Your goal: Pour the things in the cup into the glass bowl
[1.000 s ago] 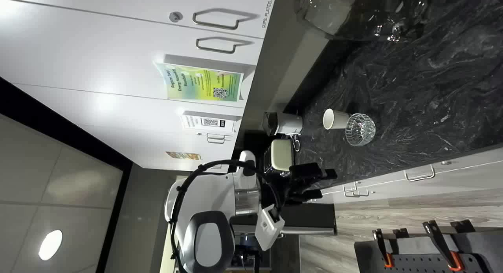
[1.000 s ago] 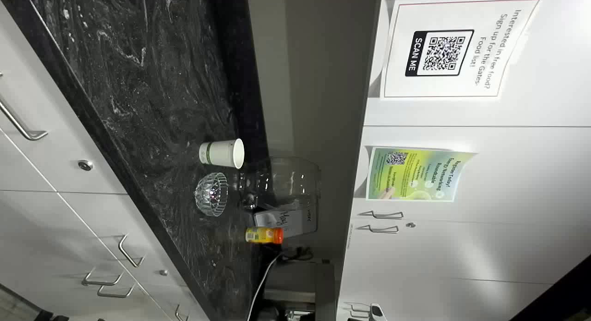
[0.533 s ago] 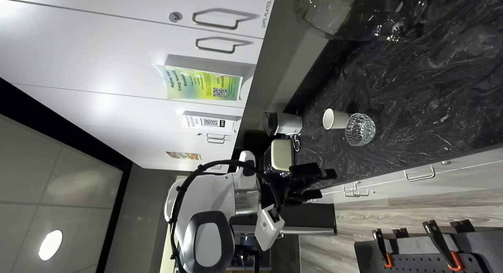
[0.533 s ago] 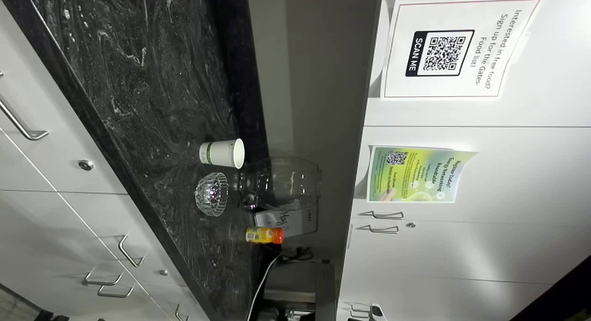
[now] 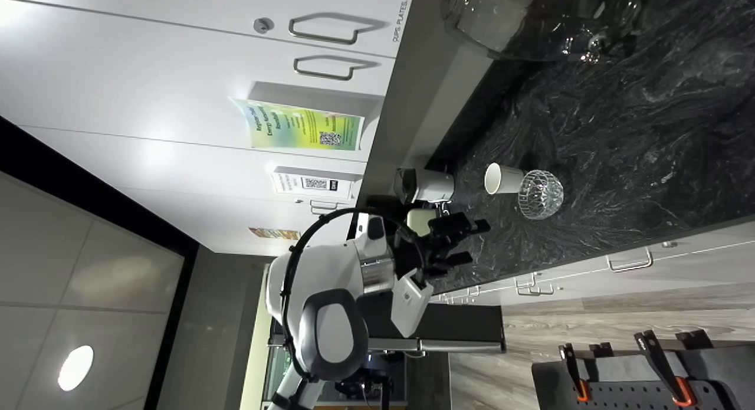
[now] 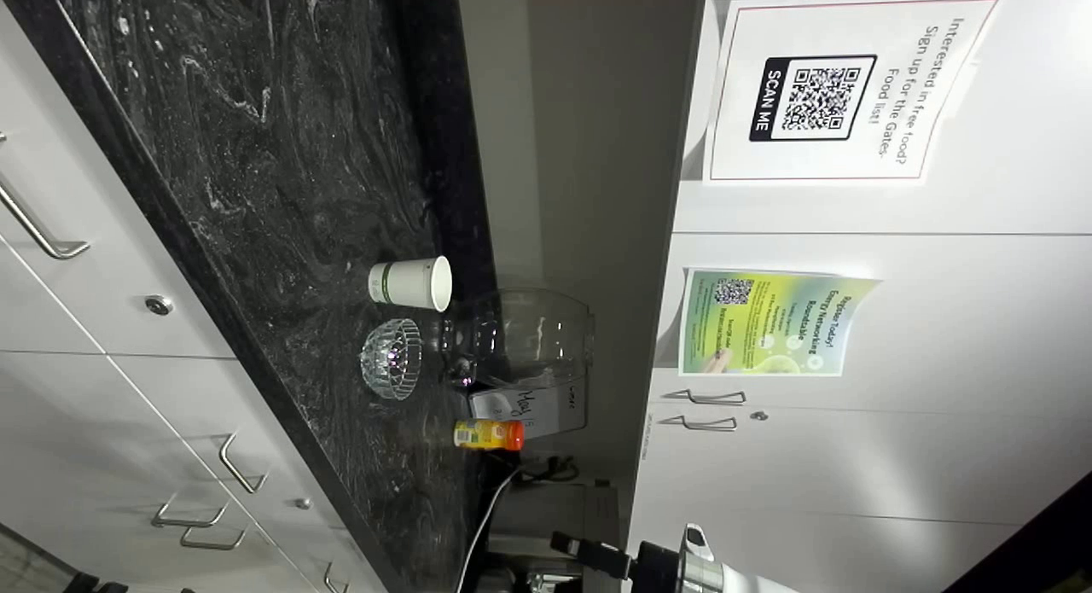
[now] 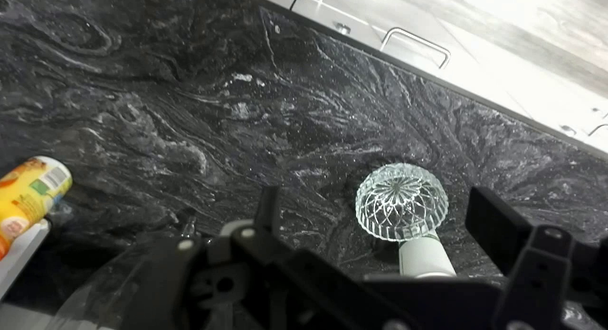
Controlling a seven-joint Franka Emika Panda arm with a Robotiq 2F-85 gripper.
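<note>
- The white cup (image 6: 405, 284) stands upright on the dark counter (image 6: 281, 192), between the front edge and the back edge.
- The glass bowl (image 6: 391, 359) sits just beside it, a bit closer to the front edge.
- In the wrist view, the bowl hides the bottom of the cup, and the black gripper (image 7: 377, 206) blocks the view at the cup's top.
- You can see into the cup's mouth a little, but what is deep inside is hidden.
- The fingers (image 7: 269, 211) are spread wide, up in the air and well apart from the cup.
- In an exterior view, the robot arm (image 6: 701, 572) is cut off.
- A big glass jar (image 5: 542, 26) by the back edge is cut off in an exterior view.
- The wrist view cuts off a yellow bottle (image 7: 33, 192) near the back edge.
</note>
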